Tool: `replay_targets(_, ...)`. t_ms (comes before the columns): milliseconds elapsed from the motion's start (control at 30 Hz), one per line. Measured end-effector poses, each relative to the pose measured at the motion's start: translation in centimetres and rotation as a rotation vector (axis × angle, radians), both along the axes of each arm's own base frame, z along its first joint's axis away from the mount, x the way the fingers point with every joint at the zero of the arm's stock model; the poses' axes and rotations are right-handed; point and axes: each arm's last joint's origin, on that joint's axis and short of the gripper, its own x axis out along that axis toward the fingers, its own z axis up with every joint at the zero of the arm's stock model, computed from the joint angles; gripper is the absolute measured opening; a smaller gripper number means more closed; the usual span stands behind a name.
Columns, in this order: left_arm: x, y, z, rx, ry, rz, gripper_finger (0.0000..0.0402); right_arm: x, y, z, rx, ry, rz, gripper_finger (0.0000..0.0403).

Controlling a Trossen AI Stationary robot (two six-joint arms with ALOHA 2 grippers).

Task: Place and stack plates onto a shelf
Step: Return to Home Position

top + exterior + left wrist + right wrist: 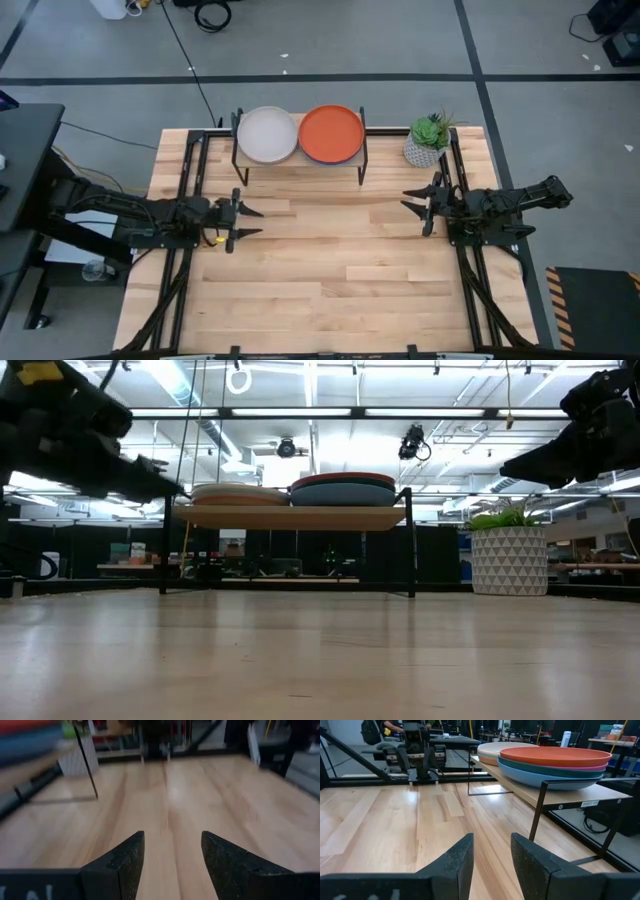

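Spread-fingered and empty, both arms hover in front of the shelf (290, 517): left gripper (258, 221) off its left end, right gripper (405, 200) off its right end. Two plate stacks sit on the shelf (grey plate (267, 134) tops one, orange plate (331, 133) the other).

Beneath both sets of jaws the worktop (340, 270) is pale wood laid in strips, smooth, with a soft satin sheen that catches the ceiling lights. The left jaws and right jaws are black and matt, with a fine grainy texture on their inner faces. Beyond the jaws, the shelf (290, 517) has a smooth, matt, light wood top on thin black metal legs. The plates on it look smooth and matt, like moulded plastic: the orange plate (555, 756) tops one stack, the grey plate (267, 134) the other. Near the right jaws, a white pot (508, 560) has a matt surface with a raised triangle pattern.
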Motion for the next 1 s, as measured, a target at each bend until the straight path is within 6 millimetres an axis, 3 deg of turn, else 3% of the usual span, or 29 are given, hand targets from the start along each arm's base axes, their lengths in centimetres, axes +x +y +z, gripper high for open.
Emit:
replay_targets(267, 0.1, 0.0, 1.4, 0.067, -0.144, -0.010, 0.0203, 0.0, 0.0, 0.1, 0.002, -0.008, 0.000, 0.0136)
replay_targets(1000, 0.1, 0.0, 1.3, 0.050, -0.139, -0.008, 0.0204, 0.0, 0.0, 0.1, 0.002, -0.008, 0.001, 0.0136)
